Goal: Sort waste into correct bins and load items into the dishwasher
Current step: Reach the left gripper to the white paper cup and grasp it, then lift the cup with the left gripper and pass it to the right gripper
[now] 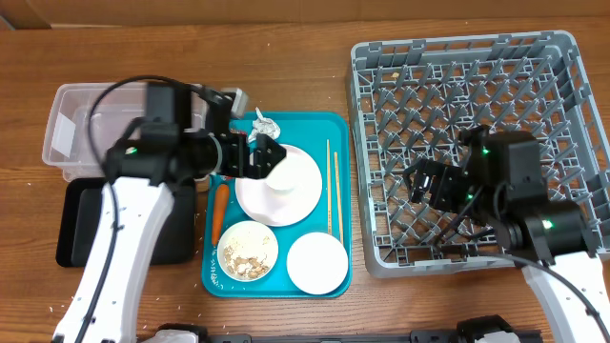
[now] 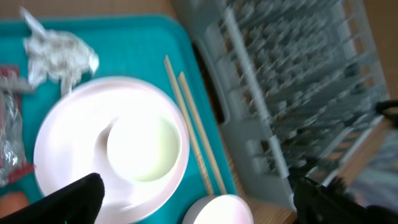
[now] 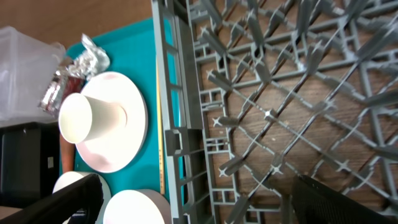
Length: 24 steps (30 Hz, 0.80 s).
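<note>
- The left tool (image 2: 196,186) hovers over the teal tray (image 1: 307,128) with its two fingers spread wide and nothing held. The small white cup (image 2: 143,149) stands on the large white plate (image 2: 68,137), in view between and just beyond the fingertips, its mouth apparently up.
- The step in hand looks like lifting the cup off the plate so that it can go to the grey dish rack (image 1: 477,76).
- To do it well, centre the gap on the cup first, then come straight down so that one finger passes each side of its wall.
- Close on the cup alone, low enough to hold it firmly yet short of the plate. It is likely smooth and light, so an off-centre squeeze may tip it or skid it across the plate.
- Mind the neighbours. The foil ball (image 2: 59,53) and the red-and-silver wrapper (image 2: 9,134) lie just past the plate's rim, and the chopsticks (image 2: 193,137) lie beside it on the rack side. Fingers this wide could brush any of them.
- The right tool (image 3: 199,186) hangs over the rack, fingers apart and empty, well apart from the tray. A peg cell away from that arm seems the safer landing spot.
- Sorting is not yet done: the crumbs (image 1: 248,251) sit in a bowl, and the clear tub (image 1: 71,133) and black tray (image 1: 76,224) wait at the left of the surface (image 1: 286,29).
</note>
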Motion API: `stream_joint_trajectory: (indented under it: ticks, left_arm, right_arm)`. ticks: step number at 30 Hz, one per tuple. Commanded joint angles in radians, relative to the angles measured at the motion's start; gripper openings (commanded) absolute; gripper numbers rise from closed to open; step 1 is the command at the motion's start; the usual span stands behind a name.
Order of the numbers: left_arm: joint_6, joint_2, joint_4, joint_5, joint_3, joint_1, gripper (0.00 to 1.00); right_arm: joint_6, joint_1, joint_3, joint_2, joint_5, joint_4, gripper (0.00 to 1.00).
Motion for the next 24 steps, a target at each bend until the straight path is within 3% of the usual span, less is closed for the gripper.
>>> stream_joint_trajectory:
  ticks: [1, 5, 7, 11, 17, 19, 22, 24]
  left_arm:
    - [0.032, 0.042, -0.029, -0.218, 0.022, -0.089, 0.95]
    - [0.032, 0.117, -0.058, -0.463, 0.022, -0.183, 1.0]
    - [-0.004, 0.16, -0.058, -0.52, 0.022, -0.201, 0.93]
    - [-0.11, 0.251, -0.042, -0.539, 0.022, -0.195, 0.86]
    - [-0.122, 0.331, 0.039, -0.481, 0.022, -0.186, 0.73]
    - [-0.122, 0.353, 0.048, -0.473, 0.022, -0.186, 0.6]
    - [-0.122, 0.389, 0.047, -0.466, 0.022, -0.188, 0.17]
    - [-0.122, 0.396, 0.039, -0.466, 0.023, -0.187, 0.04]
  right_arm:
    - [-0.003, -0.003, 0.027, 0.013, -0.025, 0.009, 1.0]
    - [0.012, -0.003, 0.027, 0.014, -0.025, 0.036, 1.0]
    - [0.02, -0.003, 0.027, 0.014, -0.028, 0.047, 1.0]
    - [0.019, -0.003, 0.027, 0.014, -0.029, 0.032, 1.0]
    - [0.019, -0.003, 0.027, 0.014, -0.029, -0.006, 1.0]
    - [0.019, -0.003, 0.027, 0.014, -0.029, -0.005, 1.0]
    - [0.019, -0.003, 0.027, 0.014, -0.029, 0.003, 1.0]
    - [0.019, -0.003, 0.027, 0.014, -0.029, 0.014, 1.0]
